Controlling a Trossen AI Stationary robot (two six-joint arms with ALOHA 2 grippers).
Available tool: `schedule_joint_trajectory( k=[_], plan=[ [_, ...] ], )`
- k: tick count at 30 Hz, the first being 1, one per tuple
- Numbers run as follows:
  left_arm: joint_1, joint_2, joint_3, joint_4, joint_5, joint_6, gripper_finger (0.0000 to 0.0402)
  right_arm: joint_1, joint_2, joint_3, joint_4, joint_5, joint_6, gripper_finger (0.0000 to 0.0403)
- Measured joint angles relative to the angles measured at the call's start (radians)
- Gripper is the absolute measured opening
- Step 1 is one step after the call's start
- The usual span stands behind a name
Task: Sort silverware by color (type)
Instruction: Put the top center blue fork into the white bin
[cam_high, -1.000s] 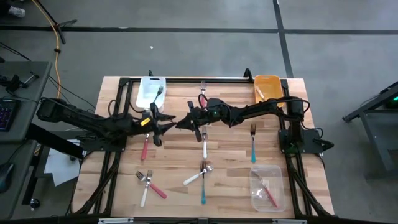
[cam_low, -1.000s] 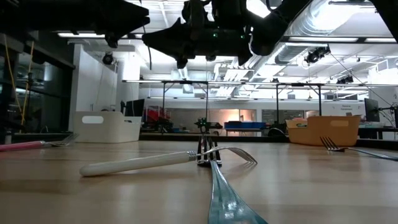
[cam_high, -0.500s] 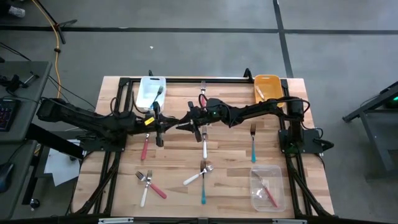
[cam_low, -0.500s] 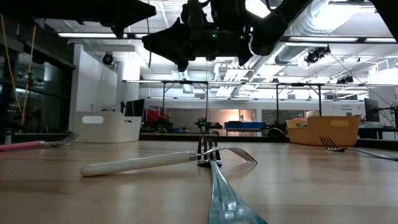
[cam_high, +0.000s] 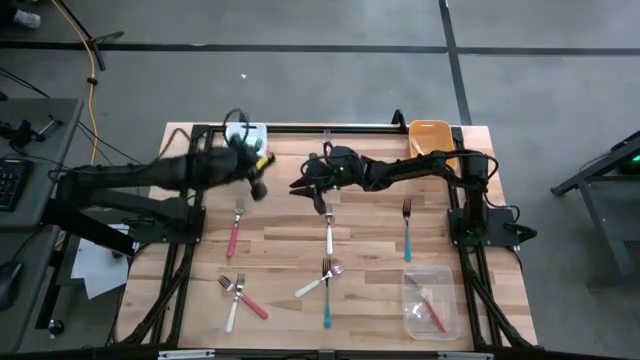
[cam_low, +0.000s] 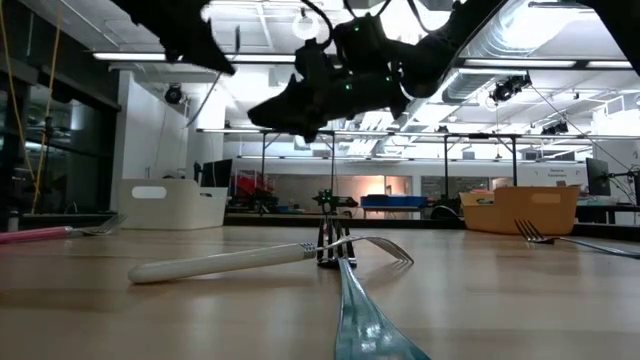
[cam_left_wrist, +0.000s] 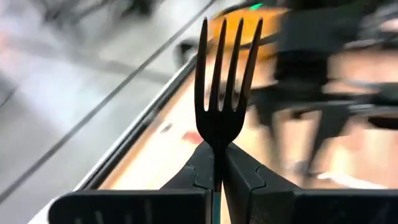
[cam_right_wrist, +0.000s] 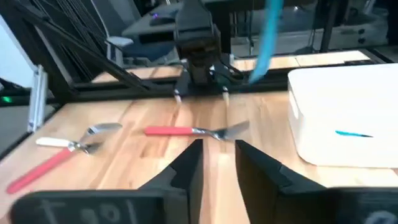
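Note:
My left gripper (cam_high: 257, 188) hangs above the table's far left, next to the white bin (cam_high: 243, 140), shut on a teal-handled fork (cam_left_wrist: 224, 81). The fork's blurred teal handle (cam_right_wrist: 267, 37) shows in the right wrist view. My right gripper (cam_high: 298, 187) hovers open and holds nothing at the table's middle, pointing toward the left arm. In the low view the left gripper (cam_low: 225, 62) is above the right gripper (cam_low: 255, 115). Loose forks lie flat on the wood: pink (cam_high: 235, 232), white (cam_high: 329, 235), teal (cam_high: 407, 230). My left gripper pinches the fork's neck (cam_left_wrist: 214, 144), just behind the tines, between its two fingertips. The fork lies across the fingers, and its head sticks up above their free ends. The teal handle (cam_left_wrist: 212, 211) hangs down below them. The fork is lifted clear of the table.
An orange bin (cam_high: 428, 138) stands at the far right and a clear bin (cam_high: 430, 300) holding a pink fork at the near right. A white and a teal fork cross (cam_high: 325, 285) near the front middle. Two more forks (cam_high: 235, 295) lie near left, and one fork (cam_high: 326, 152) lies by the far edge.
My left gripper has shut on the fork where the two grippers met at the table's middle. It has then swung toward the far edge and the white bin, tipping up and carrying the fork. My right gripper now stands apart from the fork, a little nearer the far edge.

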Motion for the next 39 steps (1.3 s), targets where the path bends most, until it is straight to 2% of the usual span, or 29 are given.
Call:
schedule_joint_trajectory(
  k=[4, 7, 11, 15, 21, 27, 32, 39],
  plan=[
    [0.189, 0.033, 0.065, -0.183, 0.017, -0.035, 0.0005, -0.002, 0.0, 0.0, -0.019, 0.048, -0.028, 0.0035],
    [0.334, 0.081, 0.076, -0.197, 0.094, -0.009, 0.0005, -0.002, 0.0, 0.0, -0.019, 0.049, -0.049, 0.0006],
    [0.502, 0.186, 0.076, -0.2, 0.251, 0.034, 0.0005, -0.002, 0.0, 0.0, -0.021, 0.049, -0.051, 0.001],
    [0.612, 0.311, 0.075, -0.196, 0.304, 0.073, 0.0005, -0.002, 0.0, 0.0, -0.023, 0.049, -0.051, 0.0004],
    [0.704, 0.457, 0.075, -0.193, 0.323, 0.096, 0.0005, -0.002, 0.0, 0.0, -0.025, 0.049, -0.051, 0.0002],
    [0.757, 0.552, 0.075, -0.19, 0.352, 0.105, 0.0005, -0.002, 0.0, 0.0, -0.025, 0.049, -0.055, 0.0001],
    [0.773, 0.601, 0.075, -0.187, 0.369, 0.105, 0.0006, -0.002, 0.0, 0.0, -0.025, 0.049, -0.055, 0.0001],
    [0.774, 0.619, 0.075, -0.154, 0.357, 0.105, 0.0036, -0.002, 0.0, 0.0, -0.025, 0.049, -0.055, 0.0]
  ],
)
